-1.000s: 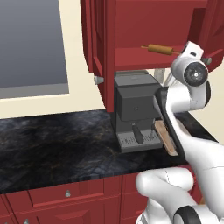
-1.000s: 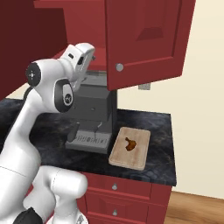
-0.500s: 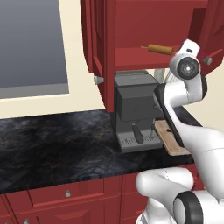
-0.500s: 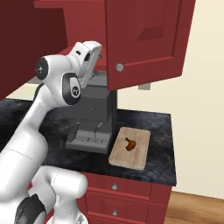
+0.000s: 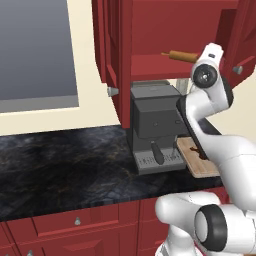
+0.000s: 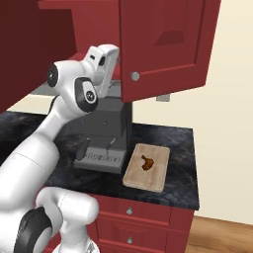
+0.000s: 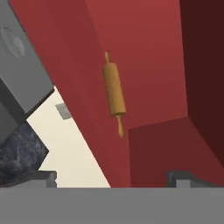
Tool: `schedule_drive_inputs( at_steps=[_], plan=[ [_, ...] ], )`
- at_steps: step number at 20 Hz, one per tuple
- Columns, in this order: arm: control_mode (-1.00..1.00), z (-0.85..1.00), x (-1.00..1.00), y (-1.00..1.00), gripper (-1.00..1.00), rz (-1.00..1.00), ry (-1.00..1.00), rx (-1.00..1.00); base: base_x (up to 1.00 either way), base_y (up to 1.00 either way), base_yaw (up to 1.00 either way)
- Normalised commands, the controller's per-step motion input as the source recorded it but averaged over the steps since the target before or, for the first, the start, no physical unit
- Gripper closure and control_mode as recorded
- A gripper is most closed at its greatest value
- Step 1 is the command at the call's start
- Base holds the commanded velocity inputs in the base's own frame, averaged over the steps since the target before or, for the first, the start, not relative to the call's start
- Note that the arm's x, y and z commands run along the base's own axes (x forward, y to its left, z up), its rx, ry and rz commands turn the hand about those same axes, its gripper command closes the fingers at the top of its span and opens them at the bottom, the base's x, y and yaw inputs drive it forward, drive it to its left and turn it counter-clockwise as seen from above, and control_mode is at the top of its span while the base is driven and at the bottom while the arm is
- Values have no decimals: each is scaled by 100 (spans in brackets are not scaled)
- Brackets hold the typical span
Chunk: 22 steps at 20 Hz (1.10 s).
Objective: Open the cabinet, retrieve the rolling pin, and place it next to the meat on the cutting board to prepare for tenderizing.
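Cabinet (image 5: 165, 30): dark-red wall unit, raised-panel doors swung open, small round silver knob on each; smooth red interior shelf exposed.

Rolling pin (image 7: 114, 92): slim light-brown wooden cylinder, thin tapered handle at each end; lying flat on the cabinet shelf, well apart from the gripper. Also seen in the left base view (image 5: 178, 55), resting toward the back of the shelf, just above the coffee machine.

Gripper (image 7: 113, 177): two small dark finger tips at opposite sides of the hand view's bottom, set wide apart, clamped on nothing; raised near the cabinet's lower edge, pointed into the shelf opening.

Cutting board (image 6: 147, 166): flat rectangular light tan wood, rounded corners; lying on the worktop just beside the coffee machine.

Meat (image 6: 145, 161): small reddish-brown drumstick-shaped piece, resting near the middle of the board.

Coffee machine (image 5: 154, 127): boxy grey body, darker front panel, dark lever; standing on the worktop under the cabinet.

Worktop (image 5: 60, 165): dark mottled stone-like surface, glossy.

Drawers (image 5: 75, 222): low red fronts, small silver knobs, below the worktop.
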Motion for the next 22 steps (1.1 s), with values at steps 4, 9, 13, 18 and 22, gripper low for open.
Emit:
schedule_drive_inputs(
  at_steps=[4,9,13,18,22],
  plan=[
    [-100,0,12,-25,-100,-8,8,-7,0,0,0],
    [-100,0,2,-45,-100,-8,10,-4,0,0,0],
    [-100,-1,0,-59,-100,-7,8,-2,0,0,0],
    [-100,0,-20,-72,-100,-10,3,0,0,0,0],
    [-100,0,-55,-79,-100,-15,0,0,0,0,0]
  ],
)
